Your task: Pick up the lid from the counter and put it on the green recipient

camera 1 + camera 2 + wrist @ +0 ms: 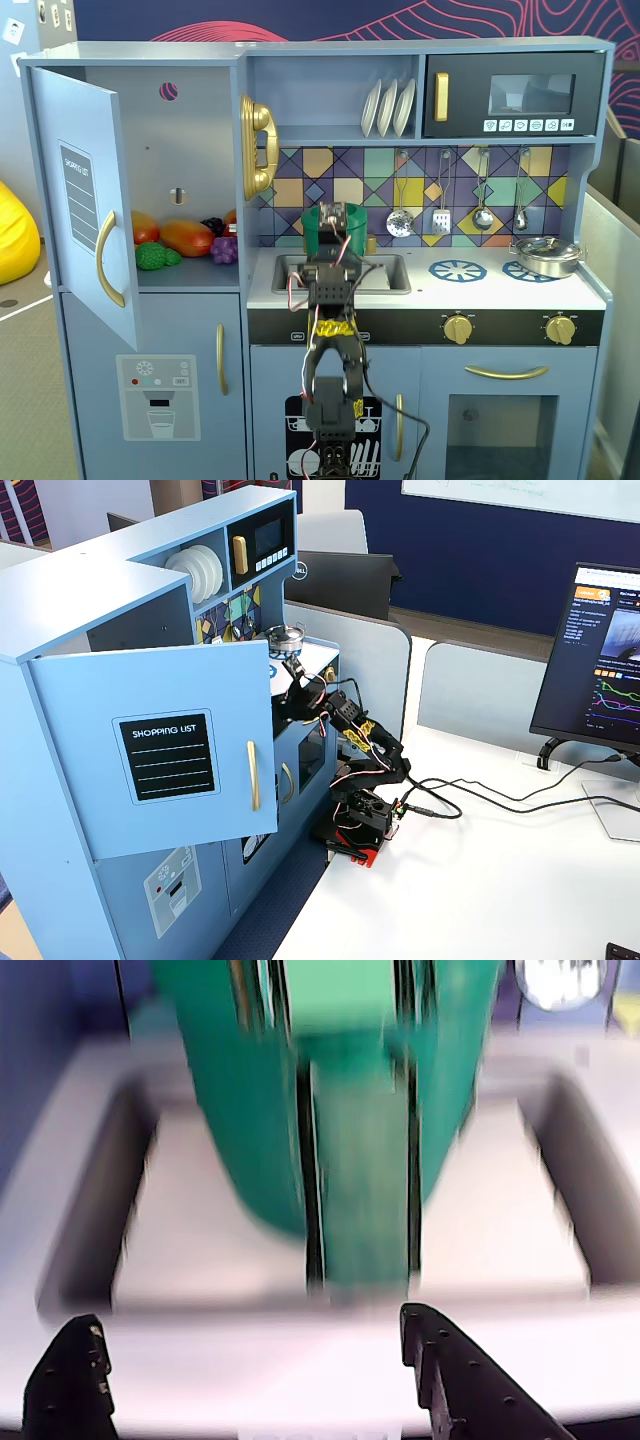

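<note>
The tall dark-green pot (316,232) stands in the grey sink basin (385,272) of the white counter (440,292). In the blurred wrist view the pot (240,1110) fills the top, with its ribbed handle strip (360,1190) facing me. My gripper (250,1365) is open and empty, its black fingertips (70,1380) over the counter's front edge, just short of the pot. In a fixed view the gripper (336,235) is right in front of the pot. In the side fixed view the gripper (296,676) reaches over the counter. I see a lid on the steel pan.
A steel pan (545,257) sits on the right burner print; it also shows in the side fixed view (285,633). A blue burner print (457,269) lies right of the sink. The fridge door (85,200) hangs open at left, with toy fruit (180,240) inside.
</note>
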